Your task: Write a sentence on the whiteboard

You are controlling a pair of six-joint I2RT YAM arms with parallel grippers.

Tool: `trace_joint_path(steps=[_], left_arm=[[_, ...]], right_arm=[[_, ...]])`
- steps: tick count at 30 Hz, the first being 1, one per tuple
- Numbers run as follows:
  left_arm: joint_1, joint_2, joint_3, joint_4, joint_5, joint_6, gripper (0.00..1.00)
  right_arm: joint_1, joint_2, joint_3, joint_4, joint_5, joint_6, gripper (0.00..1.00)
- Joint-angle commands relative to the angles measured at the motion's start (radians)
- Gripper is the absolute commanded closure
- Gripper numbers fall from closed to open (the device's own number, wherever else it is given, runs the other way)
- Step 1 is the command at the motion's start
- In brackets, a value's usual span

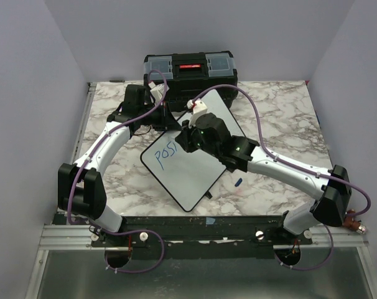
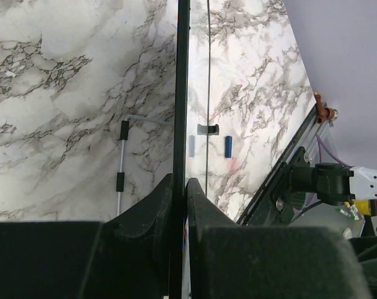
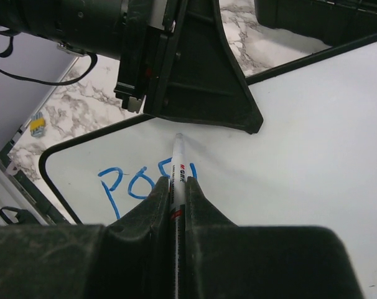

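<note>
Right fingers [image 3: 152, 208] pinching white marker pen [image 3: 178, 163], tip at large glossy white black-framed whiteboard [image 1: 198, 177], skewed mid marble desk [image 1: 282, 115]. Left fingers [image 2: 152, 208] clamped on board's back-left edge. Blue handwritten letters [image 3: 123, 184] read "POSI": sentence barely begun. Next: letter rightward, steady pressure.

Lavender walls [image 1: 27, 93] enclose a marble-patterned table [image 1: 288, 118] (grey-veined).
</note>
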Motion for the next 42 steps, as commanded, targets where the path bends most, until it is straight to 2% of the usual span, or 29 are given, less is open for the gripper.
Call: trace_joint_path(steps=[1,16,26,42], left_arm=[[0.001,-0.042,0.008,0.056,-0.030,0.038,1.00],[0.002,-0.038,0.009,0.058,-0.029,0.037,1.00],[0.002,-0.037,0.012,0.053,-0.029,0.037,1.00],[-0.003,-0.042,0.012,0.052,-0.030,0.035,1.00]], right_arm=[[-0.003,0.023,0.017,0.013,0.039,-0.006,0.99],[-0.004,-0.032,-0.079,-0.012,0.071,0.014,0.99],[-0.003,-0.137,-0.136,0.034,0.109,0.038,0.99],[-0.003,-0.086,-0.133,0.042,0.088,0.029,1.00]])
